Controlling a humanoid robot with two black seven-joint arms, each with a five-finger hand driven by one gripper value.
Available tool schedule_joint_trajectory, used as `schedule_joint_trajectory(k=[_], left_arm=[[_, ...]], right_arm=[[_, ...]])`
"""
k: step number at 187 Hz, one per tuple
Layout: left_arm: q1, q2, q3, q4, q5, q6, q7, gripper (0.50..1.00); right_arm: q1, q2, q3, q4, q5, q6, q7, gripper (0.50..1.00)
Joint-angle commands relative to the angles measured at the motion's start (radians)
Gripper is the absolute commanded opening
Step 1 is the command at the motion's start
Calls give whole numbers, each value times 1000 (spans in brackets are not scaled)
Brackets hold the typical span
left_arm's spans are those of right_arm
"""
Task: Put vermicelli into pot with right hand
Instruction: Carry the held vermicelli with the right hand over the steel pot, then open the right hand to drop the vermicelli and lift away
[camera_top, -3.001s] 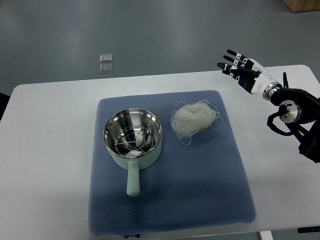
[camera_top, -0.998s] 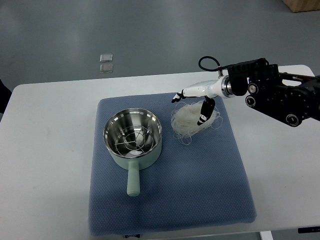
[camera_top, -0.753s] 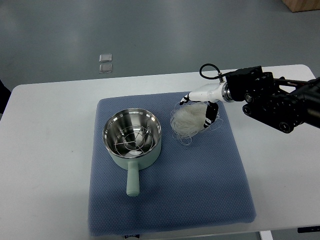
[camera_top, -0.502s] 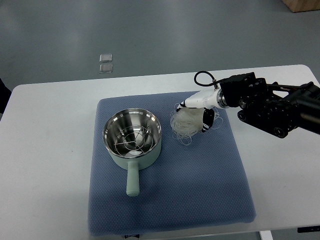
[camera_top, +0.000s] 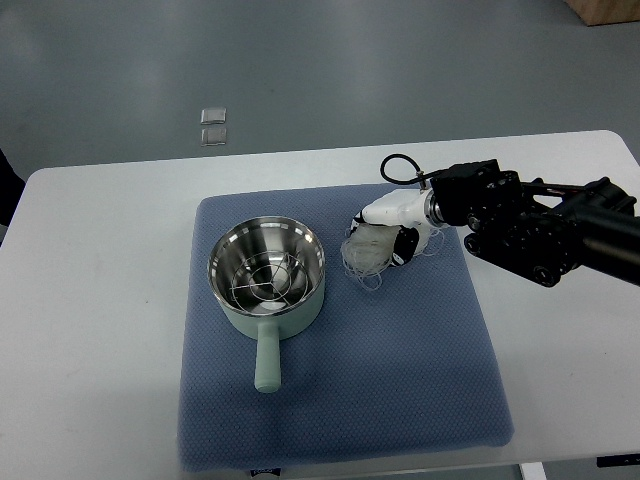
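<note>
Now my right hand over vermicelli, fingers curled around noodle bundle, gripping it on blue mat. Pot stands left of bundle, apart, steel inside, wire rack at bottom, handle toward me.

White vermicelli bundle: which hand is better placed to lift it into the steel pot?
Right. The right hand is already closed over the white vermicelli bundle, beside the mint-handled steel pot; no left hand shows.
</note>
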Motion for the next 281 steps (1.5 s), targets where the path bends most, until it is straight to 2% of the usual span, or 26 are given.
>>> schedule_joint_trajectory(k=[1, 30, 58, 91, 136, 192, 230, 233, 234, 235, 236, 237, 240, 241, 242, 243, 244, 245, 251, 281], left_arm=[[-1, 0, 0, 0, 0, 0, 0, 1000], [1, 0, -2, 0, 0, 0, 0, 1000], [-1, 0, -2, -1, 0, 0, 0, 1000], [-1, 0, -2, 0, 0, 0, 0, 1000], [-1, 0, -3, 0, 0, 0, 0, 1000], [-1, 0, -2, 2, 0, 0, 0, 1000], [-1, 0, -2, 3, 0, 0, 0, 1000], [-1, 0, -2, 3, 0, 0, 0, 1000], [-1, 0, -2, 3, 0, 0, 0, 1000], [-1, 0, -2, 3, 0, 0, 0, 1000], [-1, 0, -2, 3, 0, 0, 0, 1000], [-1, 0, -2, 3, 0, 0, 0, 1000], [-1, 0, -2, 3, 0, 0, 0, 1000], [-1, 0, 0, 3, 0, 0, 0, 1000], [-1, 0, 0, 3, 0, 0, 0, 1000], [-1, 0, -1, 3, 0, 0, 0, 1000], [-1, 0, -2, 3, 0, 0, 0, 1000], [-1, 0, 0, 3, 0, 0, 0, 1000], [-1, 0, -2, 3, 0, 0, 0, 1000], [-1, 0, 0, 5, 0, 0, 0, 1000]], right_arm=[[7, -8, 9, -1, 4, -43, 1, 500], [56, -37, 29, 17, 29, -103, 8, 500], [108, -74, 123, 83, 87, -94, 8, 500], [180, -108, 147, 220, 162, -91, 11, 500], [173, -75, 143, 347, 185, -80, 37, 500], [91, 67, 127, 340, 176, -78, 43, 500], [67, 90, 97, 312, 170, -91, 41, 500], [62, 92, 97, 312, 170, -91, 41, 555], [62, 92, 97, 312, 170, -91, 41, 556], [59, 92, 97, 312, 170, -91, 41, 584], [59, 92, 97, 312, 170, -91, 41, 584], [58, 90, 97, 312, 170, -92, 41, 611], [56, 90, 97, 312, 170, -92, 43, 635], [54, 90, 97, 312, 170, -92, 41, 660], [54, 90, 97, 312, 170, -92, 41, 660], [53, 90, 97, 312, 170, -92, 41, 688], [53, 90, 97, 312, 170, -92, 41, 688], [51, 90, 97, 312, 170, -94, 41, 719], [47, 89, 97, 312, 170, -95, 41, 780], [42, 75, 95, 312, 171, -97, 43, 858]])
